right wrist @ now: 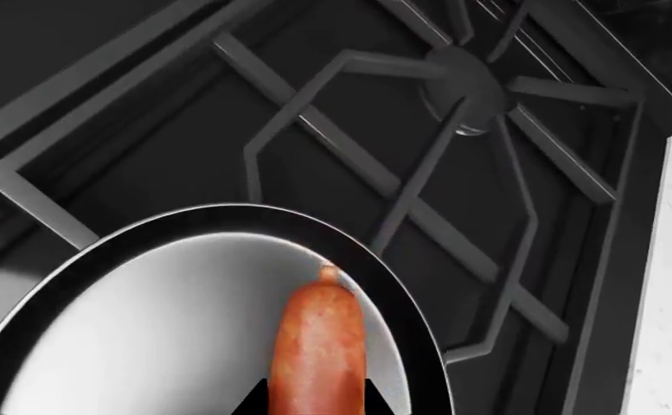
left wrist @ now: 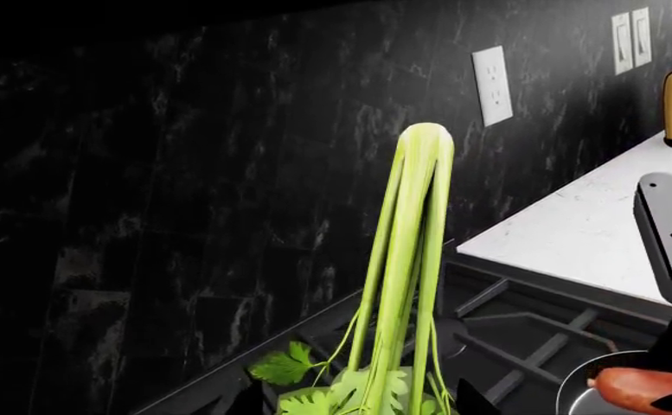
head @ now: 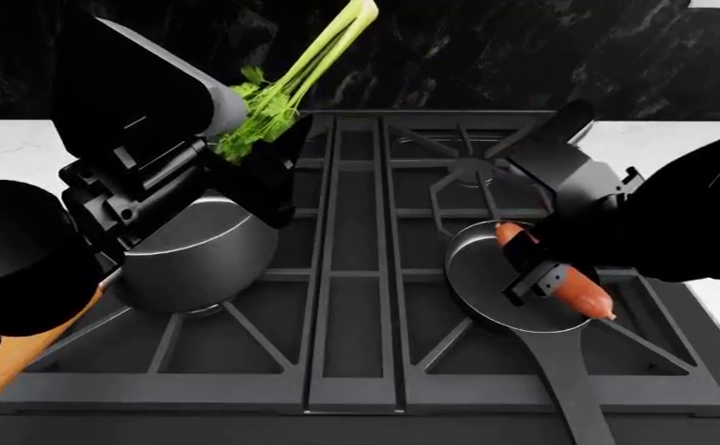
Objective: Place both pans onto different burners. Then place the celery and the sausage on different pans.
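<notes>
Left pincer [head: 251,148] is pinching the celery [head: 296,79] by its leafy end, stalk poking up above the saucepan [head: 199,255] on the near-left burner. Right pincer [head: 536,261] is clamped on the sausage [head: 570,283] over the frying pan [head: 489,278], near-right burner.

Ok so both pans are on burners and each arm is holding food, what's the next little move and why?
Probably lower the right gripper a little and release: the sausage it holds already hangs over the frying pan, seemingly just above it. The left gripper holds the celery upright, above and behind the saucepan, so that placement needs more travel.
</notes>
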Motion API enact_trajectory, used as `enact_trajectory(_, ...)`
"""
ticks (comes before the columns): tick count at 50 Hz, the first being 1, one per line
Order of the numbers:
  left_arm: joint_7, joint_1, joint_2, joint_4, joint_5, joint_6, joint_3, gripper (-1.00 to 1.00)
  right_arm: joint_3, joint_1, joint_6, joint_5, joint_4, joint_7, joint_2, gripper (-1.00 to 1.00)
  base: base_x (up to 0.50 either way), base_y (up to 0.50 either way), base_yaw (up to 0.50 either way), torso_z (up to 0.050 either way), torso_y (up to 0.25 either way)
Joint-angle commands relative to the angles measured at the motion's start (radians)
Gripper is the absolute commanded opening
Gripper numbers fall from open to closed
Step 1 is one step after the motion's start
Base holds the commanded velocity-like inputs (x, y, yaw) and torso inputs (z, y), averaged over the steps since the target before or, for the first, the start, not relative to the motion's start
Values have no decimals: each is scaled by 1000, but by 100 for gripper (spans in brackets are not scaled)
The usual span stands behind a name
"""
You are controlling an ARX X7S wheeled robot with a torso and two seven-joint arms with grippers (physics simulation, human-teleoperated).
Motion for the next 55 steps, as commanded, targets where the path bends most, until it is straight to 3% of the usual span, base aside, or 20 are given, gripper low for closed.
enact_trajectory(1,-7,0,0,-6,-3,8,-6,-100,-20,1,-8,-34,28,-31,-23,-100,0,0,0,0,0)
enact_trajectory(30,1,5,-4,-8,-1,14,-5,-100,-37,17,-13,-51,70,-68,-55,-100,0,0,0,0,0)
enact_trajectory(31,2,6,-5,-7,-1,14,-4,-100,-35,19,-12,-49,71,-66,-56,100,0,0,0,0,0)
enact_trajectory(45,-1,6,-14,5,-15,13,-11,-100,-19,49,7,-28,47,-46,-50,100,0,0,0,1,0)
enact_trajectory(55,-6,12,-20,13,-26,17,-17,-100,35,92,52,66,-95,41,-10,100,0,0,0,0,1)
